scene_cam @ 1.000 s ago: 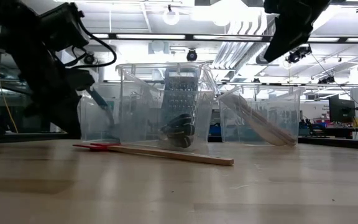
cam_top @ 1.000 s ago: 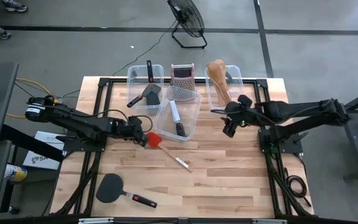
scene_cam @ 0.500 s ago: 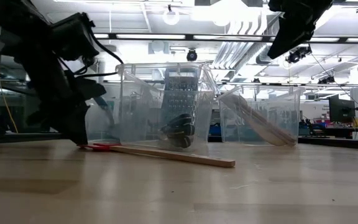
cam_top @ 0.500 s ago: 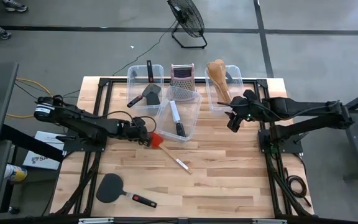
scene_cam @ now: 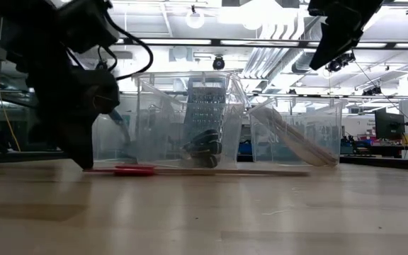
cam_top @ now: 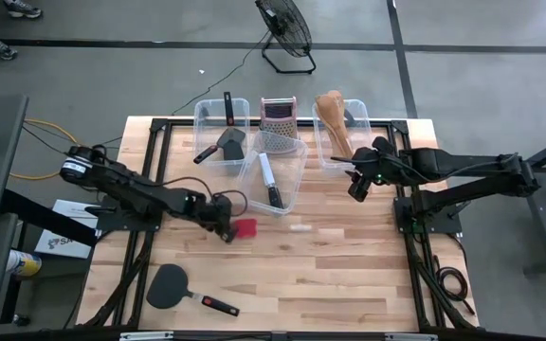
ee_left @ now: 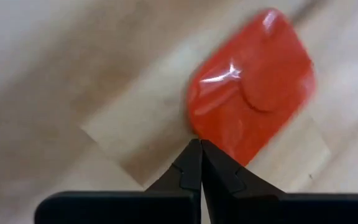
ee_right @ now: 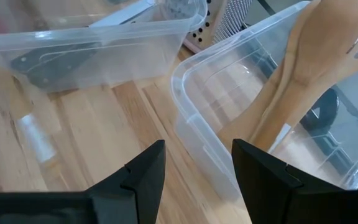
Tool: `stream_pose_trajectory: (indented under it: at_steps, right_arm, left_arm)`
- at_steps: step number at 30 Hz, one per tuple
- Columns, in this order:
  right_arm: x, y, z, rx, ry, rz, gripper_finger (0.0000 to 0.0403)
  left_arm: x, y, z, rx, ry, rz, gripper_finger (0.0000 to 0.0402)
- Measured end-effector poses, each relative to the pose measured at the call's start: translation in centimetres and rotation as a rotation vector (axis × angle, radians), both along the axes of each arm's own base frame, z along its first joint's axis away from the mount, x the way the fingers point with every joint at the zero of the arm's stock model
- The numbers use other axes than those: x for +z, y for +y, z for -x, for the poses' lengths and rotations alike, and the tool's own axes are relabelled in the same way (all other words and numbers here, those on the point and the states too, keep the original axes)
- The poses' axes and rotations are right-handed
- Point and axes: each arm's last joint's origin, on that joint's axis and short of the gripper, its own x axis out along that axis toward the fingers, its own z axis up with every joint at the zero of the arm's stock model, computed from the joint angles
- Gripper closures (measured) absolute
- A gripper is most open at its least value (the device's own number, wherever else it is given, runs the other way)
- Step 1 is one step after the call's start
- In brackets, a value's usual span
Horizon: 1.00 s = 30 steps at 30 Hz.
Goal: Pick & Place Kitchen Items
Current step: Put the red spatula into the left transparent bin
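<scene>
The left tool [cam_top: 226, 230] sits fully shut, gripping the edge of the red spatula [cam_top: 245, 228] head on the worktop [cam_top: 349, 275]. The blurred wooden handle runs away toward the right arm. The right tool [cam_top: 356, 189] hovers half-open, empty, near the spoon bin [cam_top: 330, 156].

Table: pale wooden top [cam_top: 349, 275] on a black frame.
Bins: three clear plastic bins are set along the far side, left [cam_top: 209, 121], middle [cam_top: 292, 182] and right [cam_top: 325, 152].
Grater: a steel box grater [cam_top: 277, 114] is stood upright between the left and right bins.
Floor fan: a black fan [cam_top: 285, 28] is seen beyond the table's far edge.
</scene>
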Motion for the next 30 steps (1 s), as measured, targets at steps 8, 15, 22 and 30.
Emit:
stream_pose_trajectory:
  at_steps: [8, 15, 22, 30]
  right_arm:
    - [-0.1, 0.1, 0.2, 0.021, 0.012, -0.030, 0.0225]
    - [0.3, 0.3, 0.8, 0.050, -0.015, -0.066, 0.0225]
    - [0.6, 1.1, 1.3, 0.288, -0.031, -0.239, 0.0225]
    - [0.6, 2.3, 0.9, 0.480, -0.025, -0.320, 0.0225]
  left_arm:
    - [0.4, -2.5, 0.0, -0.030, -0.008, 0.054, 0.0401]
    - [1.1, -3.6, 0.1, -0.062, -0.003, 0.029, 0.0401]
    - [3.6, -3.7, -0.6, -0.120, 0.043, -0.083, 0.0401]
    - [7.7, -4.4, -0.7, -0.192, 0.111, -0.283, 0.0401]
